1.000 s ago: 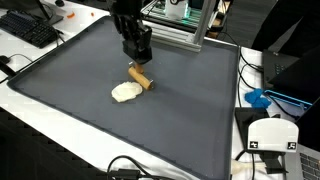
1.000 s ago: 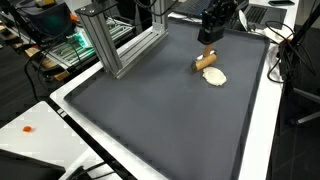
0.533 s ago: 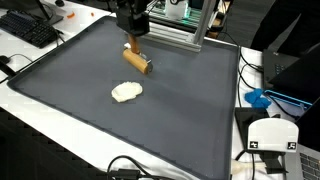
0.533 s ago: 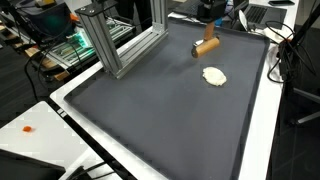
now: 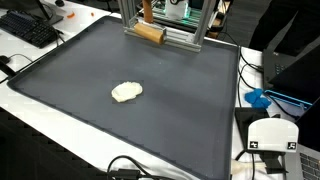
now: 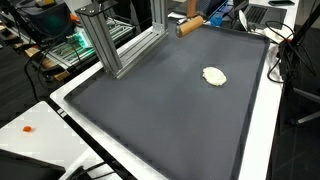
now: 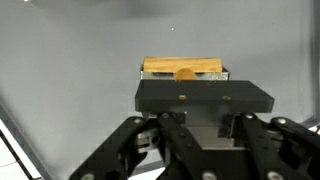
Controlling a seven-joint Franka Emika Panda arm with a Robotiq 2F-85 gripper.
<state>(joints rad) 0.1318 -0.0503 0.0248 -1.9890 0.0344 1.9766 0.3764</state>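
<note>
My gripper (image 7: 183, 76) is shut on a short tan wooden cylinder (image 5: 148, 31) and holds it high above the dark mat (image 5: 80, 70), at the top edge of both exterior views. The cylinder (image 6: 190, 25) hangs tilted. In the wrist view it shows as a tan bar (image 7: 183, 68) just past the gripper's black body. A flat white dough-like lump (image 5: 126, 92) lies on the mat below and apart from the gripper; it also shows in an exterior view (image 6: 214, 76). The gripper's fingers are mostly cut off by the frame edge in both exterior views.
An aluminium frame (image 5: 175, 37) stands at the mat's far edge (image 6: 120, 45). A keyboard (image 5: 30, 30) lies beside the mat. A white device (image 5: 270, 135) and a blue item (image 5: 258, 98) sit off one side. Cables run along the mat's edges.
The gripper has risen from the mat beside the white lump, carrying the wooden cylinder up and toward the aluminium frame. The white lump has stayed in place.
</note>
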